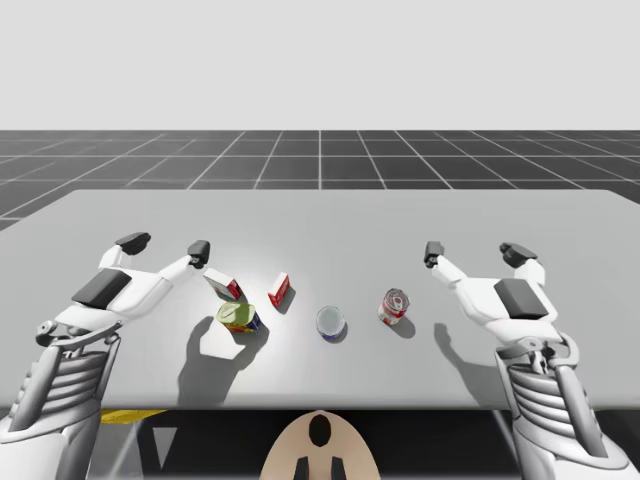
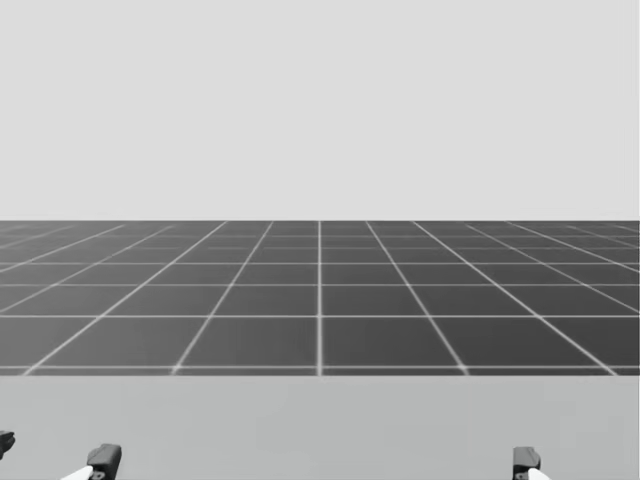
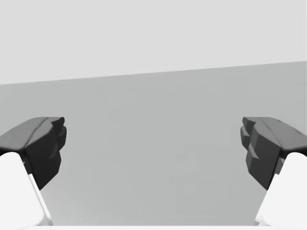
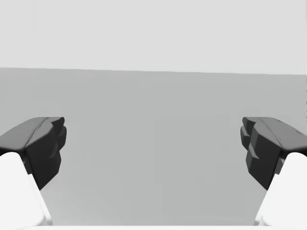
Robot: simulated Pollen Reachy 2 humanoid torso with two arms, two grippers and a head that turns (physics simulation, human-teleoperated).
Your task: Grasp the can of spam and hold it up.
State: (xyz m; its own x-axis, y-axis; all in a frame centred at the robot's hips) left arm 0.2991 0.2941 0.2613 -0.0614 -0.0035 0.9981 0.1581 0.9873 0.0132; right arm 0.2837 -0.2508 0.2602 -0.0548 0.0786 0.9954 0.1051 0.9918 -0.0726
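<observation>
While they hover above the surface (image 1: 560,215), we find our left gripper (image 1: 167,245) and our right gripper (image 1: 475,251) with fingers spread wide, gripping nothing; the blocky yellow-and-blue can (image 1: 238,317) stands on the surface just beside a white-and-red box (image 1: 223,285), near our left gripper and well apart from our right.

Cans x3 (image 1: 238,317) (image 1: 331,322) (image 1: 395,305); boxes x2 (image 1: 224,286) (image 1: 280,289); table x1 (image 1: 500,215).

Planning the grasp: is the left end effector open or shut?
Open. The left end effector has its fingers wide apart, touching nothing.
</observation>
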